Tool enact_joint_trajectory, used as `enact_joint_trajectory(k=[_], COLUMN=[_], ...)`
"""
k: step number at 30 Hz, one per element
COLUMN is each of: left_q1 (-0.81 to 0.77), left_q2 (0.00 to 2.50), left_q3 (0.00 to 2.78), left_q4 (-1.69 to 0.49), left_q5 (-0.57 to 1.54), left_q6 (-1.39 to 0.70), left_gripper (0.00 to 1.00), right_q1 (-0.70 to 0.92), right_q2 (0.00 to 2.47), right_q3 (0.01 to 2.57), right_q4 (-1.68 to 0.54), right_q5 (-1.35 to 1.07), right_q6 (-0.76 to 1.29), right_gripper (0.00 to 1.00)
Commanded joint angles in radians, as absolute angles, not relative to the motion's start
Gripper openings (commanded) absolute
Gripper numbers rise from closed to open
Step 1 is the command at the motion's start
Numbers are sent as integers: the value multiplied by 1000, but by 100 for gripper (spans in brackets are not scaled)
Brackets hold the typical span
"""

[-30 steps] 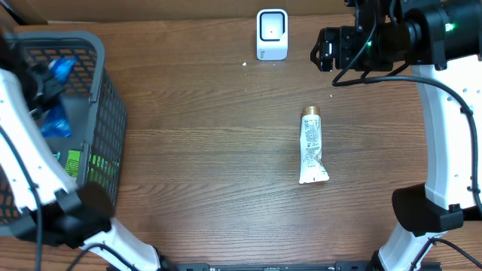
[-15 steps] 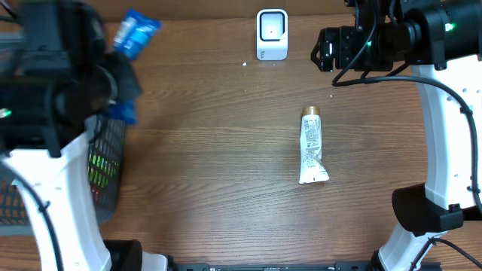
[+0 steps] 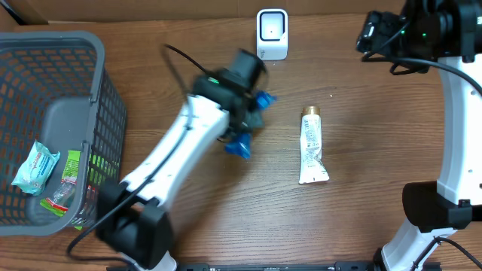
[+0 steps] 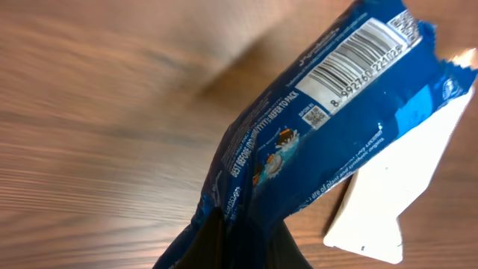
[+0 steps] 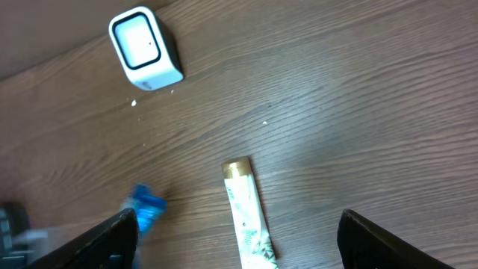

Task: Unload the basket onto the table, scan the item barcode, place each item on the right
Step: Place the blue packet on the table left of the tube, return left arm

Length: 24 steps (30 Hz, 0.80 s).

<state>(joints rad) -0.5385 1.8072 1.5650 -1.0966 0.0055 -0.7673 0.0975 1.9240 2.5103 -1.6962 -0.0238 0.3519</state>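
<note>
Left gripper (image 3: 247,111) clamped on the blue packet (image 4: 321,127), mid-table, barcode facing the wrist camera. Scanner (image 3: 272,34) at the far edge, near. Tube (image 3: 312,147) apart, rightward. Basket (image 3: 98,45) fills the left edge. Right gripper (image 3: 370,36) fingers spread, empty, over the far right corner.

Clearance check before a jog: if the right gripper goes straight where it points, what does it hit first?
Probably the white tube on the table; in the wrist view it lies centred between the right gripper's open fingers. Depth unclear, so possibly bare wood beside it.
</note>
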Motion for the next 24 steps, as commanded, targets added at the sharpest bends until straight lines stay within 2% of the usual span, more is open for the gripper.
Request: enact_joint_trajectory(k=[1,6,9,14,20,23,24], left_q1=[-601,-634,-635,-634,-614,-567,-521], left_q2=[1880,1968,1980,1980,1980,1980,1980], left_q3=[1521,1521,1523,1620,1934,2183,2363], left_q4=[-1058,-1047,-1009,-1013,-1215,-1418,-1550], left_q5=[46,75,136,271,185,37,-54], left_q6=[-918,-986,-886,-607,-419,-361,-362], left_gripper=[4,4,25,32,41,42,42], right_q1=[94,94,94,94,94,94,94], right_q2=[1926,1926,1926,1926,1926,1926,1926], right_q3=[2506,2506,2506,2506,2506,2506,2506], right_q4=[-1694,-1694,-1694,-1694,-1694,-1694,-1694], right_q5=[-9,-9,-12,-28,-28,-28,-28], right_q6=[371,371,371,371,371,371,370], right_gripper=[86,86,86,91,93,96,96])
